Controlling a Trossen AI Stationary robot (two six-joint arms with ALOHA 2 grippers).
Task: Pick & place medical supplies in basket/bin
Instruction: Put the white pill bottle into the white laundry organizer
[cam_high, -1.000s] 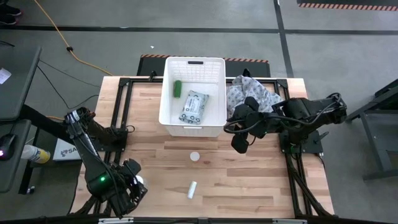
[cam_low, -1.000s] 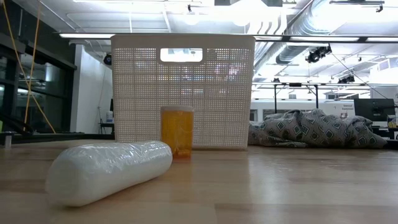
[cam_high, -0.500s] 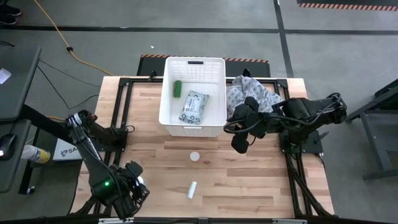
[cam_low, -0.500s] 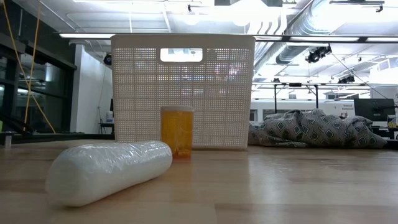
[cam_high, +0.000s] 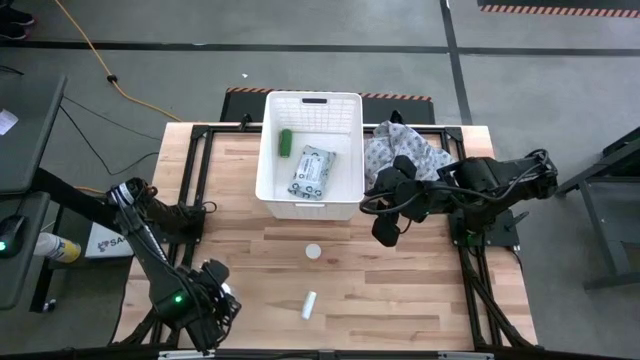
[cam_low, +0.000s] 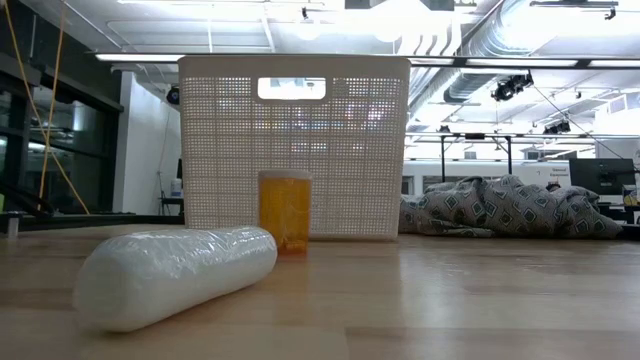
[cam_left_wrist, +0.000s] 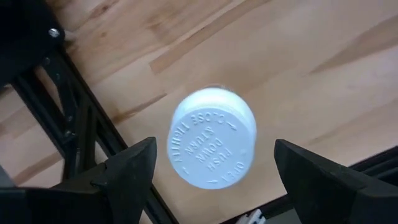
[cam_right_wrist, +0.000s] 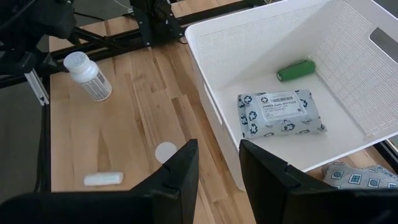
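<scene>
While the left gripper hangs open over a round white ribbed bottle cap, its fingers hold nothing. Beside the lattice-walled plastic bin, the right gripper is only partly open and empty.

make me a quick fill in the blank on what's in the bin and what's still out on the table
1. Inside the bin, next to the wipes packet, lies a ____ cylinder.
2. The left gripper hangs open above a white bottle's ____.
3. The small white tube lies on the ____.
4. The patterned cloth lies on the table beside the bin, near the ____ gripper.

Missing words: green; cap; table; right
</scene>
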